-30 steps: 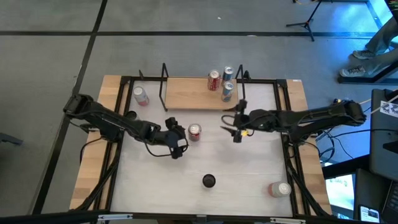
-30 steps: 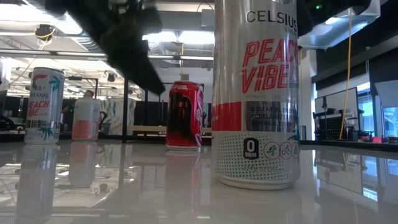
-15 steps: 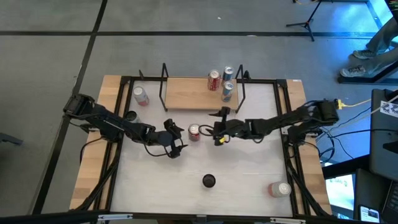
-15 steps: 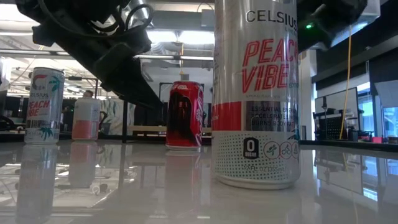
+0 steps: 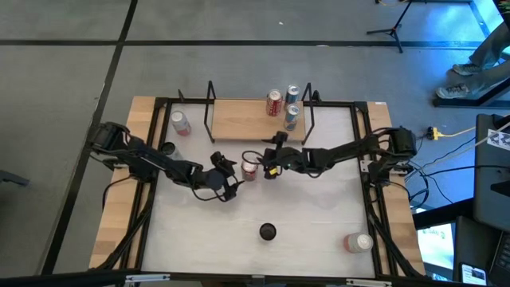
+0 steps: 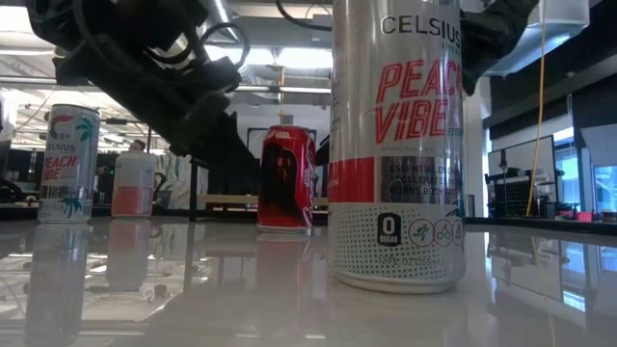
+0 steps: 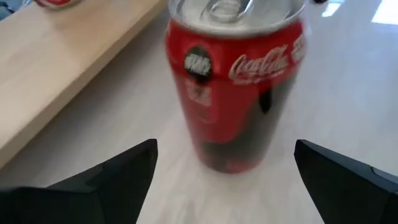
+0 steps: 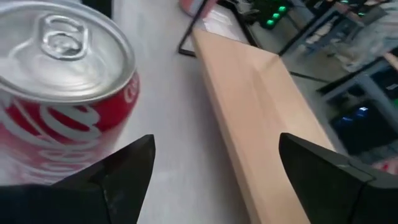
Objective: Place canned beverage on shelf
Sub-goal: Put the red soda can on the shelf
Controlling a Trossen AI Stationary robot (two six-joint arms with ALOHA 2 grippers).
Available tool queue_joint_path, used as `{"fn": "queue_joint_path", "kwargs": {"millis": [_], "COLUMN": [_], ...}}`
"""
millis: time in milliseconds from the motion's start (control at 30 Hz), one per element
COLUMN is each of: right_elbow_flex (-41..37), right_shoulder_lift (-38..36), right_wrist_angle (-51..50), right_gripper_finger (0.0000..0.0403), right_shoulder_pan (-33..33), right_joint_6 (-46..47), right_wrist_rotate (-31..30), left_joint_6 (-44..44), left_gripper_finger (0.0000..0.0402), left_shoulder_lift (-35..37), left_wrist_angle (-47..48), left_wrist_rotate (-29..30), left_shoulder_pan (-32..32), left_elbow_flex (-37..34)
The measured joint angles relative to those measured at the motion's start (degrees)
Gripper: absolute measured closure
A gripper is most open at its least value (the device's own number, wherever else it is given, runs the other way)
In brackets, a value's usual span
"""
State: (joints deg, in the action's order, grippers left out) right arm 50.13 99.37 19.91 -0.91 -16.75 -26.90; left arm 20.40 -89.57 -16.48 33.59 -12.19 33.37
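A red Coca-Cola can stands upright on the white tabletop, just in front of the shelf. The shelf is a light-wood board with black wire uprights, and three cans stand at its right end. My left gripper is open on the can's left. In the left wrist view the can stands just ahead of the gap between its fingers, untouched. My right gripper is open on the can's right. In the right wrist view the can sits off to one side of its gap.
A tall Celsius can stands near the table's front middle. Another can stands at the front right and one at the far left beside the shelf. The shelf board runs close behind my right gripper.
My right gripper has gone toward the table's left and down, from the right of the table to just beside the Coca-Cola can. My left gripper has sunk a little beside the can. Both stay open, and the can has not moved.
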Motion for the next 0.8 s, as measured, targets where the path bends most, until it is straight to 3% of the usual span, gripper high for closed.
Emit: {"fn": "queue_joint_path", "kwargs": {"millis": [100,633,800], "right_elbow_flex": [0.24,0.17,0.17], "right_shoulder_lift": [0.00,-0.11,-0.55], "right_wrist_angle": [0.33,-3.75,-3.92], "right_gripper_finger": [0.0066,0.0066,0.0066], "right_shoulder_pan": [-0.17,-0.21,-0.26], "right_joint_6": [0.25,4.16,4.50], "right_wrist_rotate": [3.66,5.33,8.64], "left_joint_6": [0.10,1.09,1.77], "left_gripper_finger": [0.0033,0.0033,0.0033], "left_shoulder_lift": [-0.18,-0.07,-0.05], "left_wrist_angle": [-0.65,1.57,3.42], "left_wrist_rotate": [1.71,9.12,11.22], "left_shoulder_pan": [0.68,1.20,1.20], "left_elbow_flex": [-0.03,-0.07,-0.05]}}
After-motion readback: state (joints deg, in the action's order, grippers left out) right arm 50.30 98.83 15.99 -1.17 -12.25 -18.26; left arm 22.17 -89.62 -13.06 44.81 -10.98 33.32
